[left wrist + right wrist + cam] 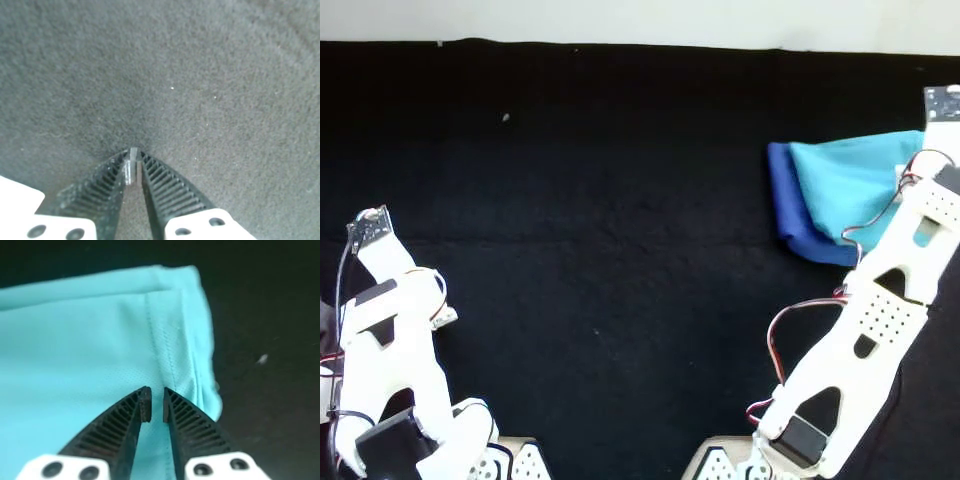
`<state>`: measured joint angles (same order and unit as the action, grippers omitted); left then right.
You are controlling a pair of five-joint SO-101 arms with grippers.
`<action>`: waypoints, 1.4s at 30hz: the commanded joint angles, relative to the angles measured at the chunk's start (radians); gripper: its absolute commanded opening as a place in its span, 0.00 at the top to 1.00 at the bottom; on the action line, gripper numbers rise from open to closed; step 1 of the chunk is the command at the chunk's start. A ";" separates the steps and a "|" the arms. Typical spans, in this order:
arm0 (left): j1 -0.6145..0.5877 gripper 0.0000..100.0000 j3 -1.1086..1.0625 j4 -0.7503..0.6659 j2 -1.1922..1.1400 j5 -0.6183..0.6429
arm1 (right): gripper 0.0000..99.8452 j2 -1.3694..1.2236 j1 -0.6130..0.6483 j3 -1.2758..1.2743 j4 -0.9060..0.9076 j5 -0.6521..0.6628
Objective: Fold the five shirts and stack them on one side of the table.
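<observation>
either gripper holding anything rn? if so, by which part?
Nothing held. Left gripper is shut, empty, over the black cloth-covered table. Right gripper hangs over the folded turquoise shirt, jaws slightly apart, no fabric between them.

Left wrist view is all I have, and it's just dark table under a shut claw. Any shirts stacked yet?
Observer: Yes. A teal shirt lies folded on a blue shirt, on the right arm's side of the table.
Operator: Where's the other arm working?
Observer: The right claw is over the teal shirt, beside a stitched seam near its edge.
Operator: Gripping it?
Observer: Seemingly not: a narrow gap separates its tips, and I can see no cloth pinched between them.
</observation>
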<state>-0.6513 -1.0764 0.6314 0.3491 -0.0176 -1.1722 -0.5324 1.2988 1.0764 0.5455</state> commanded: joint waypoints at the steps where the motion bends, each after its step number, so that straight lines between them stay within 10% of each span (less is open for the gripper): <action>1: 0.015 0.99 -0.002 -0.025 0.018 0.003 | 0.95 0.016 -0.015 0.012 -0.068 -0.014; 29: 0.015 0.99 -0.002 -0.025 0.018 0.003 | 0.87 0.090 0.157 0.469 0.685 -0.058; 42: 0.015 0.99 -0.002 -0.025 0.018 0.003 | 0.87 0.466 0.216 0.460 0.693 -0.172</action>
<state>-0.6513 -1.0764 0.6314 0.3491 -0.0176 -0.8485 -0.3468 1.6456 1.7530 0.4242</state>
